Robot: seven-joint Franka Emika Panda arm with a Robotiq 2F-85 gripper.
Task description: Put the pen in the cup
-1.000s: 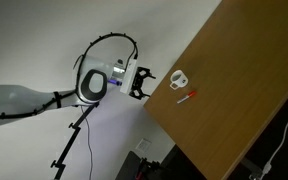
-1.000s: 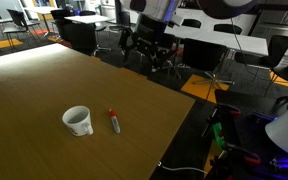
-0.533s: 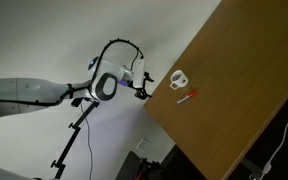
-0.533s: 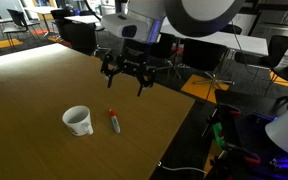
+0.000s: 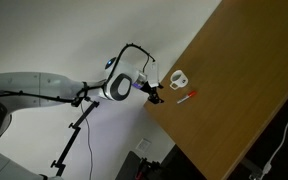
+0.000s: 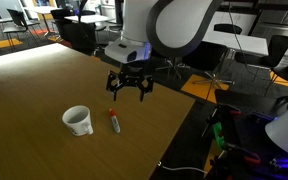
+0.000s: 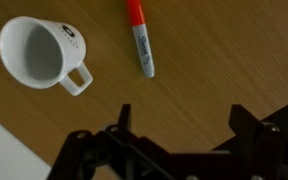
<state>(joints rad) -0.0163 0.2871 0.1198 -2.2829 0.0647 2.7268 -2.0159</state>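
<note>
One pen (image 6: 114,122), red-orange with a pale end, lies flat on the wooden counter (image 6: 34,85). It is just beside the cup (image 6: 78,121) without touching it, on the side toward the counter's edge. One white cup stands upright. One gripper (image 6: 128,92) hovers over the counter near a corner, fingers spread wide, gripping nothing.

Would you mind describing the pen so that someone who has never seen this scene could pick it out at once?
Start with the big wooden table; near its edge stands a single white mug. Lying flat on the wood just beside the mug, not touching it, is the pen: a short, thin stick, red-orange with a pale whitish end, the only slender, coloured thing there.
</note>
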